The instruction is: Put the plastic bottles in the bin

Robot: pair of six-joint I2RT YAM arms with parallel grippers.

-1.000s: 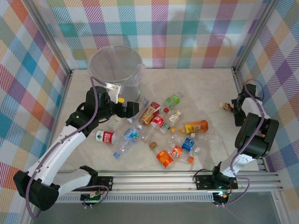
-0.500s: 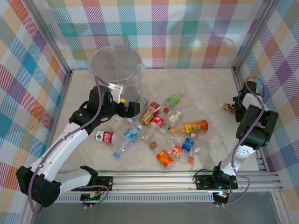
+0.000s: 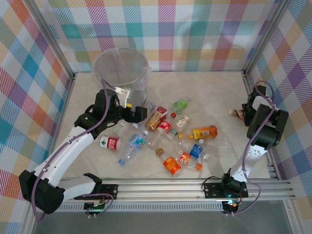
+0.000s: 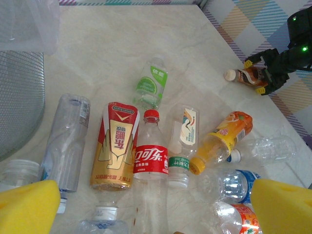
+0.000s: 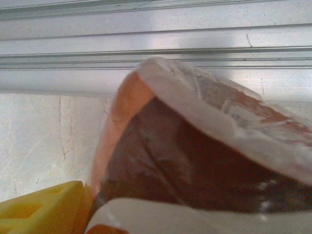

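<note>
The table (image 3: 209,92) carries all task items. The bin (image 3: 121,73) stands upright at the far left corner, where it stood a second ago.

The left arm (image 3: 73,146) reaches toward the near side of the bin. Over the last second its wrist has shifted slightly to the right. The right arm (image 3: 265,127) is folded at the right edge of the table. Its elbow now sits farther from the base than before.

The plastic bottles (image 3: 170,139) lie scattered on their sides at the table centre, outside the bin. Their layout matches the earlier frame. The left wrist view shows a gold-and-red labelled bottle (image 4: 115,146) touching a red-labelled bottle (image 4: 150,161). A green-labelled bottle (image 4: 151,85) lies beyond them and an orange bottle (image 4: 222,141) lies to the right.

One brown bottle (image 3: 236,112) lies well apart from the pile, near the right wall. Its position is unchanged.

The left gripper (image 3: 140,113) hovers over the pile with its jaws spread wide and nothing between them. The right gripper (image 3: 246,113) has its fingers on either side of the brown bottle. A yellow pad (image 5: 39,209) sits against the bottle. Whether the jaws press the bottle cannot be told.
</note>
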